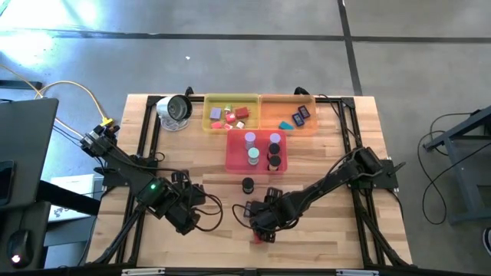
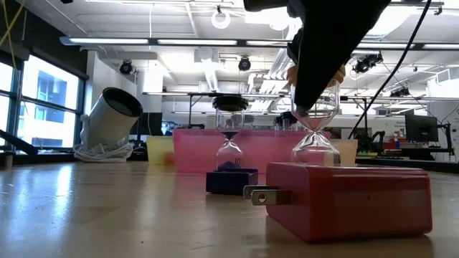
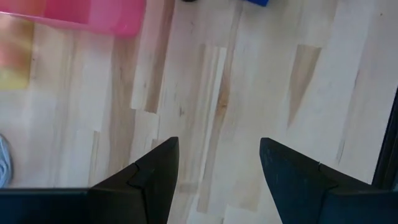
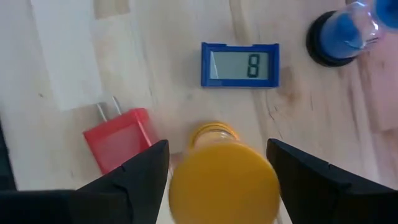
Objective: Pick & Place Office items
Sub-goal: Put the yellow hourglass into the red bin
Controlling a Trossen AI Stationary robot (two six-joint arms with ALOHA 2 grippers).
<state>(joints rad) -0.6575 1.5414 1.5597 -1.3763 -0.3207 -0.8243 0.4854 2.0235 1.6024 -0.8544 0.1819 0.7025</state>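
An hourglass with an orange top cap [image 4: 224, 180] stands near the table's front edge, its glass [image 2: 315, 140] showing behind a red plug block [image 2: 351, 201]. My right gripper [image 4: 217, 144] is open and points steeply down, one finger on each side of that cap. The red block [image 4: 118, 140] lies on the table beside it. A blue display piece [image 4: 240, 64] lies flat farther off. Beyond it a black-capped hourglass [image 1: 248, 185] stands upright. My left gripper [image 3: 219, 146] hangs open over bare wood at the front left [image 1: 186, 222]. My right gripper's fingers [image 4: 149, 168] come from above and stand close on both sides of the hourglass's orange top cap [image 4: 186, 186]. Whether they touch it I cannot tell. The hourglass stays upright; the red block hides its foot.
At the back stand a yellow tray [image 1: 209, 123] and an orange tray [image 1: 265, 123], with small pieces in both. In front of them a pink tray [image 1: 234, 157] holds several short cylinders. A round silver-rimmed object [image 1: 175, 110] lies at the back left. There is bare wood between the arms.
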